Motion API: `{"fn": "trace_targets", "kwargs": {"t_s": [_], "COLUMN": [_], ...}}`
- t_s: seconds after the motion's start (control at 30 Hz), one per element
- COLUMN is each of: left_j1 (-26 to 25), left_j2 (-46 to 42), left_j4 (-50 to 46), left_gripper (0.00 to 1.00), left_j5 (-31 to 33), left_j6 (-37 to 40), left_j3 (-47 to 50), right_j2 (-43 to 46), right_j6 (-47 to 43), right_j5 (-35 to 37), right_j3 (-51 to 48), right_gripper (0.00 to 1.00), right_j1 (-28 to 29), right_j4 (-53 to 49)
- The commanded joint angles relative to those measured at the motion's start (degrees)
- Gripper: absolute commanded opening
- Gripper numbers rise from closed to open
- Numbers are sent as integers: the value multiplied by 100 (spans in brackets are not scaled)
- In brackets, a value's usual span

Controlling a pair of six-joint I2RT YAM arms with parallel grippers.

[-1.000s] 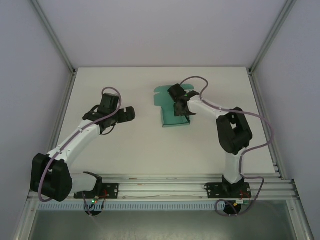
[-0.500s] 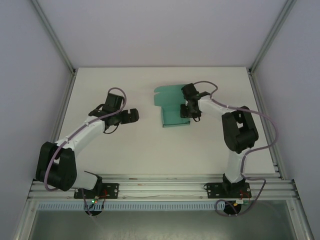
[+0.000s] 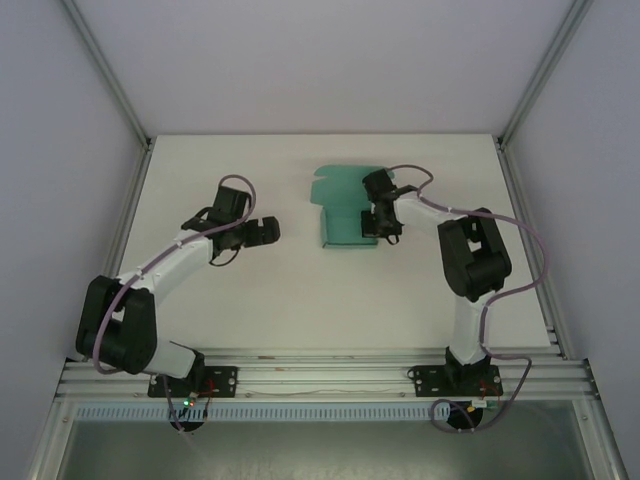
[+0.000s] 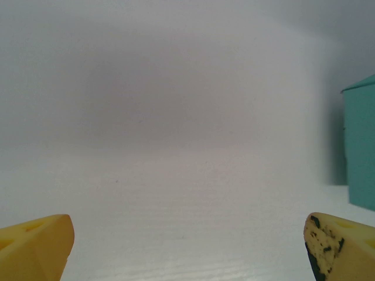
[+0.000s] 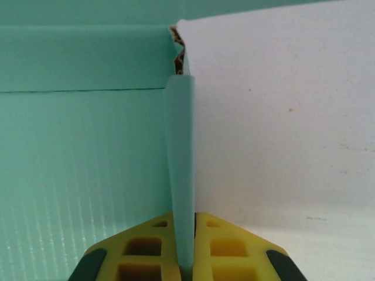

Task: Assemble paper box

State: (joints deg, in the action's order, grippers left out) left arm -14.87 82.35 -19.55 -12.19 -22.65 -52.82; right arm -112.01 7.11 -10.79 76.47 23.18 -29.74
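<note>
The paper box (image 3: 342, 212) is a teal-green creased card sheet lying on the white table at the back middle, with its far flap raised. My right gripper (image 3: 377, 228) sits at its right edge. In the right wrist view the yellow fingers (image 5: 146, 249) are shut on an upright side flap of the paper box (image 5: 180, 175), edge-on between them, and the teal panel spreads to the left. My left gripper (image 3: 262, 231) hovers left of the sheet, apart from it, open wide. In the left wrist view its yellow fingertips (image 4: 35, 246) sit in the bottom corners and the paper box (image 4: 360, 146) shows at the right edge.
The white table (image 3: 250, 300) is enclosed by white walls and aluminium frame posts (image 3: 110, 75). A metal rail (image 3: 330, 375) with both arm bases runs along the near edge. Cables loop over both arms.
My right gripper moved from over the sheet to its right edge and closed on the side flap. The sheet shifted slightly and its far flap lifted. The left arm reached a little further right.
</note>
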Motion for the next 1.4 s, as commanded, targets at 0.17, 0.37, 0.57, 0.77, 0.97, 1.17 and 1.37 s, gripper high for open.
{"fn": "trace_targets", "kwargs": {"t_s": [0.17, 0.37, 0.57, 0.77, 0.97, 1.17, 1.37], "left_j1": [13, -18, -163, -328, -445, -669, -772], "left_j2": [586, 822, 892, 1023, 1127, 1248, 1177], "left_j4": [1563, 2946, 3689, 3646, 3783, 3606, 3581], "left_gripper": [100, 100, 100, 100, 100, 100, 100], "left_j5": [-881, -2269, -3009, -3211, -3345, -3393, -3368], "left_j6": [-305, -525, -547, -332, -296, -79, -18], "left_j3": [-146, -223, -331, -571, -784, -1264, -1517], "right_j2": [1720, 2260, 2215, 2028, 1937, 1624, 1239], "right_j6": [89, 449, 135, 15, 36, 286, 1027], "right_j5": [-2195, -3284, -3118, -3075, -2433, -414, 397], "right_j3": [-662, -1069, -976, -814, -684, -63, 190], "right_gripper": [0, 0, 0, 0, 0, 0, 0], "right_j1": [-18, 62, 344, 546, 722, 1183, 1343], "right_j4": [1840, 2698, 2447, 2332, 2253, 1497, 1380]}}
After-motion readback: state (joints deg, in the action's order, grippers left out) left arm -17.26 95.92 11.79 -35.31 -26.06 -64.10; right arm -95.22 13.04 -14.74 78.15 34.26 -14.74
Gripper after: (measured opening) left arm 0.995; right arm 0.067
